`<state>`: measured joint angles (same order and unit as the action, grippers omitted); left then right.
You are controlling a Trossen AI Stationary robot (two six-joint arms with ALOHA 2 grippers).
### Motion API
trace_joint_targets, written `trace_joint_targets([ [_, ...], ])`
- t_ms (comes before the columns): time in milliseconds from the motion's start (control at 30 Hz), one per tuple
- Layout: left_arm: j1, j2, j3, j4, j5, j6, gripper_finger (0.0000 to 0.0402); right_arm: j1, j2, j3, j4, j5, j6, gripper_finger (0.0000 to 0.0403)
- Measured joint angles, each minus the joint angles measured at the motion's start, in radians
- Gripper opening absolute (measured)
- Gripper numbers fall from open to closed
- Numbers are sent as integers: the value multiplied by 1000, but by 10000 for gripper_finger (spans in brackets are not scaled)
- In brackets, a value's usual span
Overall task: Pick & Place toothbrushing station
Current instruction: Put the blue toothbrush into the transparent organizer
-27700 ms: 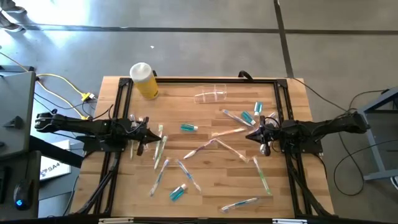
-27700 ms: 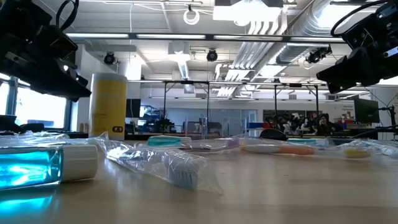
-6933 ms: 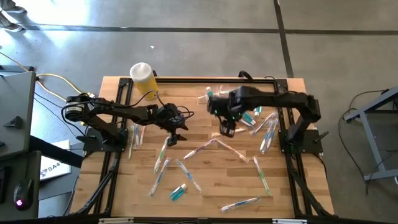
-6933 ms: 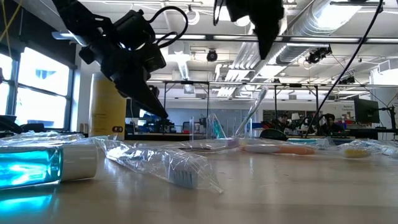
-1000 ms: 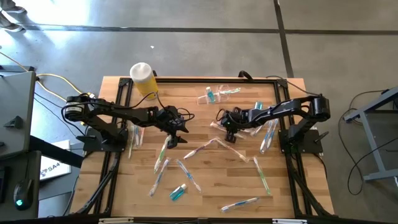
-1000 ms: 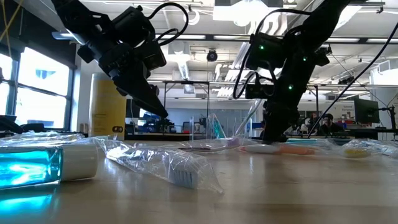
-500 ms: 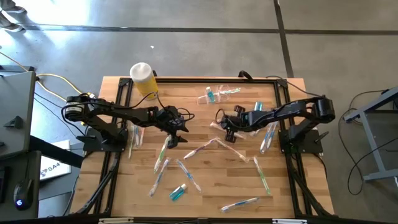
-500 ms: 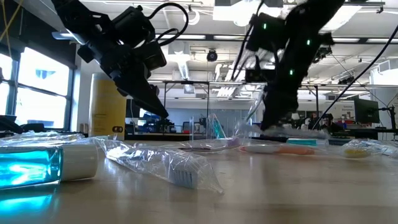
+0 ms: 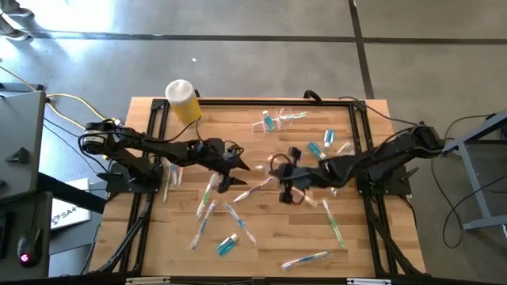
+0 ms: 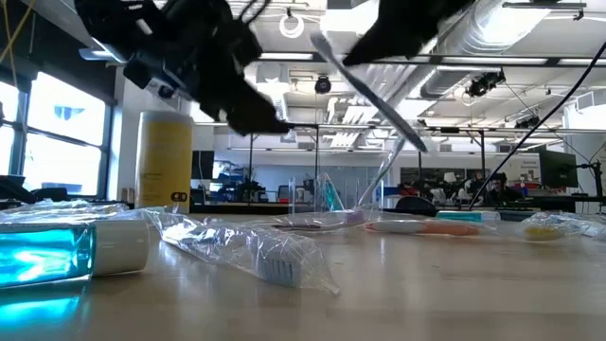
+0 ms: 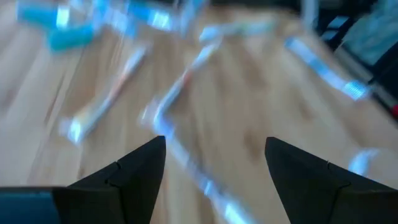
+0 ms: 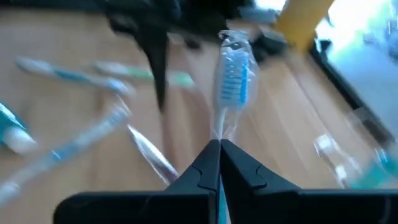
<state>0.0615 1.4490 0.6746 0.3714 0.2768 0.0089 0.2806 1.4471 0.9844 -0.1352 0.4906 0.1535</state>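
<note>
A wrapped toothbrush is pinched in the closed right gripper mid-table, close to the open, empty left gripper, where a collision is risked.

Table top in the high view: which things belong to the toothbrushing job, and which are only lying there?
Job: clear cup; toothbrush in the right gripper; loose toothbrushes; teal tubes; left gripper, open.

Lying about: yellow container.

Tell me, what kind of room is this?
Probably a robotics lab or workshop: bare ducts run overhead, a wooden table sits on a concrete floor, and cables trail beside it.
</note>
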Motion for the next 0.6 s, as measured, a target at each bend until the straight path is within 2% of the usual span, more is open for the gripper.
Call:
trace_joint_targets([
  [133, -55, 0, 0, 169, 0, 51, 269, 56, 0, 0, 184, 8, -113, 3],
  [300, -105, 0, 0, 305, -26, 101, 269, 91, 0, 0, 381, 8, -253, 3],
  [533, -122, 0, 0, 428, -138, 89, 269, 91, 0, 0, 469, -1, -316, 3],
  [600, -121, 0, 0, 451, -137, 82, 269, 90, 0, 0, 483, -1, -325, 3],
])
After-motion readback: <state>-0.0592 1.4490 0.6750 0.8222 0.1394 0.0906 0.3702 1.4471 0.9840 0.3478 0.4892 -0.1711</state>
